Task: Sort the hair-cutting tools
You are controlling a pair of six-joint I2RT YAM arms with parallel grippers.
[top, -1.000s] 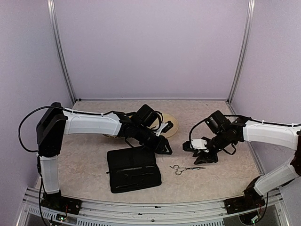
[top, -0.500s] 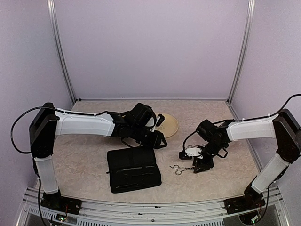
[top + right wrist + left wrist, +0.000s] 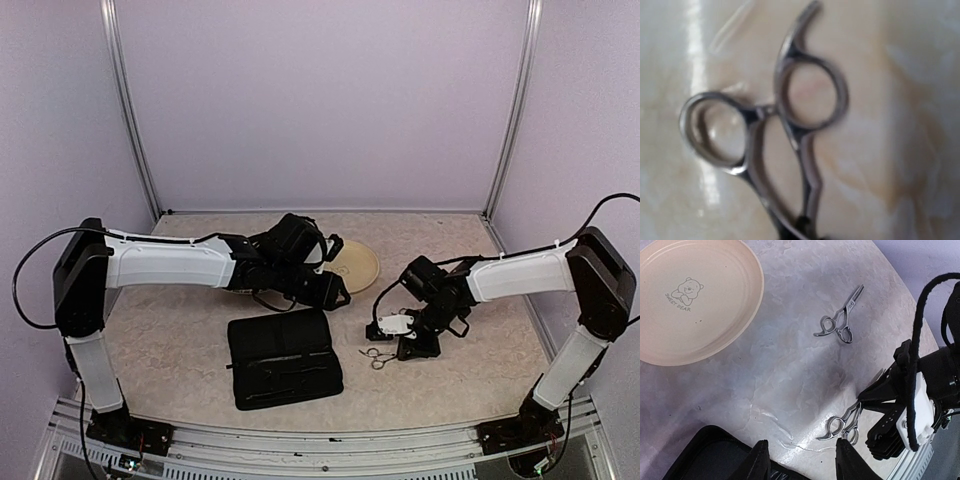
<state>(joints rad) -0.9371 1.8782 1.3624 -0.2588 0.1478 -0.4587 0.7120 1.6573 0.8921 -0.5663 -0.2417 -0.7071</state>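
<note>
Two silver scissors lie on the table. The near scissors (image 3: 376, 357) (image 3: 844, 423) (image 3: 809, 170) has its blades between the fingers of my right gripper (image 3: 402, 346) (image 3: 869, 403), which is shut on them low over the table. The ring handles point away from that gripper. The other scissors (image 3: 840, 324) lies free farther off and is hidden in the top view. My left gripper (image 3: 336, 290) (image 3: 804, 461) hangs open and empty between the black case and the near scissors.
A black zip case (image 3: 285, 359) (image 3: 705, 454) lies at the front centre, its edge just under my left fingers. A round cream plate (image 3: 352, 266) (image 3: 690, 295) with a bear print sits behind the left gripper. The right arm's cable (image 3: 918, 365) loops above its wrist.
My right gripper has come left and down onto the near scissors and closed on the blades. The left gripper has drawn back a little to the left.
</note>
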